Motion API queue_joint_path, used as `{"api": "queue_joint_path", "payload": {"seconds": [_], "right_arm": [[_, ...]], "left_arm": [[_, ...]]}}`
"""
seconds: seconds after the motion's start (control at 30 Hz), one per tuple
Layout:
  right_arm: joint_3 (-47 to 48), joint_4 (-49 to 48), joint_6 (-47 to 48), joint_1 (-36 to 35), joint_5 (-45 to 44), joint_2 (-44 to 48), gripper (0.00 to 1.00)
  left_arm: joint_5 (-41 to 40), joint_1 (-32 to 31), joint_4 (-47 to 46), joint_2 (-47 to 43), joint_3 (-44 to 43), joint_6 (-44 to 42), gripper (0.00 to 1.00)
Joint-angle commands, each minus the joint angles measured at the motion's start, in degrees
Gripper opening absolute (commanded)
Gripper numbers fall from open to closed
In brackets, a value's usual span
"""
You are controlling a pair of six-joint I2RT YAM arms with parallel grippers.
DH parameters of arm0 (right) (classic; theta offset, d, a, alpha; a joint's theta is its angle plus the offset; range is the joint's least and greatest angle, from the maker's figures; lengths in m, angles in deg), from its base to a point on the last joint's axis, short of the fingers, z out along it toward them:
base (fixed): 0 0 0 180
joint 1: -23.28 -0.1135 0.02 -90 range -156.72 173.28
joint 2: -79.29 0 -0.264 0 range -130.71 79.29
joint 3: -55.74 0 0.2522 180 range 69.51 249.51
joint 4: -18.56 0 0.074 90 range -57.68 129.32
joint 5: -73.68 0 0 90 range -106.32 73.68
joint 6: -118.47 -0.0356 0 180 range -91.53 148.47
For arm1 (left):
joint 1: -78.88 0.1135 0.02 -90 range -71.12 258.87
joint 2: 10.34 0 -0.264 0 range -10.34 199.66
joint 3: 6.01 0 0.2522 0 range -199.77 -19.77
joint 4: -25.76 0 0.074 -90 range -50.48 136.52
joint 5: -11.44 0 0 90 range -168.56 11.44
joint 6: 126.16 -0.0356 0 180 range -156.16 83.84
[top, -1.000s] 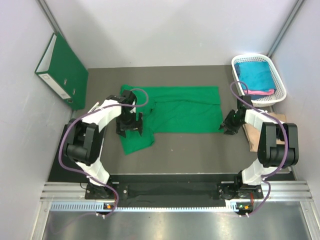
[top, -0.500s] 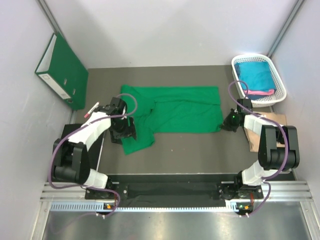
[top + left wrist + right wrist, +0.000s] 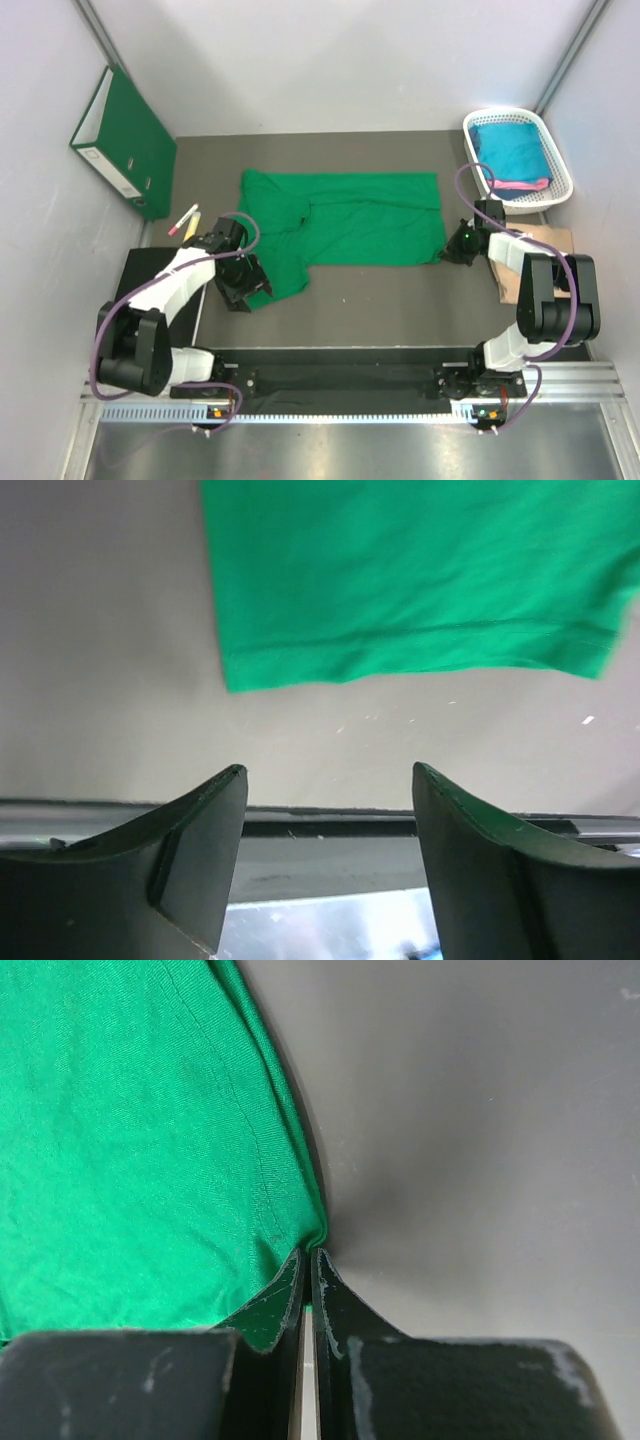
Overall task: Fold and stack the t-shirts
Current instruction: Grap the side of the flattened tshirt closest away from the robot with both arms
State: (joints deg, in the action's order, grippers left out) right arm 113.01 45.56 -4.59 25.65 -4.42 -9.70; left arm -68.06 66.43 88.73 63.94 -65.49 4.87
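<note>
The bright green t-shirt (image 3: pixel 360 220) lies spread flat on the dark table, with a folded flap at its left near corner. In the left wrist view it (image 3: pixel 400 580) fills the top. My left gripper (image 3: pixel 243 292) is open and empty, just off the shirt's left near edge; its jaws (image 3: pixel 328 772) stand wide apart over bare table. My right gripper (image 3: pixel 447 250) is shut on the shirt's right near corner, and the cloth edge (image 3: pixel 130 1140) is pinched at its tips (image 3: pixel 310 1252). A teal t-shirt (image 3: pixel 510 148) and a pink one (image 3: pixel 525 184) lie in the basket.
A white basket (image 3: pixel 557 150) stands at the back right. A dark green binder (image 3: pixel 125 140) leans on the left wall. A pink-and-white pen (image 3: pixel 185 218) lies by the left arm. Brown cardboard (image 3: pixel 550 240) lies under the right arm. A black rail (image 3: pixel 330 825) edges the table's near side.
My left gripper has come off the shirt's left part and moved to the near left, now open. The right gripper has closed on its corner, shifted slightly back.
</note>
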Motion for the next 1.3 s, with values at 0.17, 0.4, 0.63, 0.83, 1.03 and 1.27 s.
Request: {"api": "queue_joint_path", "payload": {"seconds": [0.17,0.4,0.63,0.83,1.03,1.27], "right_arm": [[0.4,0.1,1.9,0.1,2.1,2.2,0.00],[0.3,0.2,2.1,1.2,3.0,2.9,0.00],[0.2,-0.5,1.8,2.5,4.1,2.7,0.01],[0.3,-1.5,1.4,4.0,5.7,1.6,0.01],[1.1,-2.2,1.5,4.7,6.8,0.4,0.01],[2.1,-1.4,1.9,5.1,8.1,0.6,0.01]], "left_arm": [[-4.3,0.3,0.3,6.0,-3.0,8.8,0.54],[-8.5,0.6,1.9,8.9,-4.6,9.9,0.60],[-9.4,0.7,3.6,13.5,-5.3,10.7,0.54],[-9.9,0.7,3.8,17.5,-6.6,10.9,0.51],[-10.0,0.7,2.0,21.6,-6.5,10.8,0.35],[-10.0,0.6,3.3,21.4,-8.7,10.6,0.00]]}}
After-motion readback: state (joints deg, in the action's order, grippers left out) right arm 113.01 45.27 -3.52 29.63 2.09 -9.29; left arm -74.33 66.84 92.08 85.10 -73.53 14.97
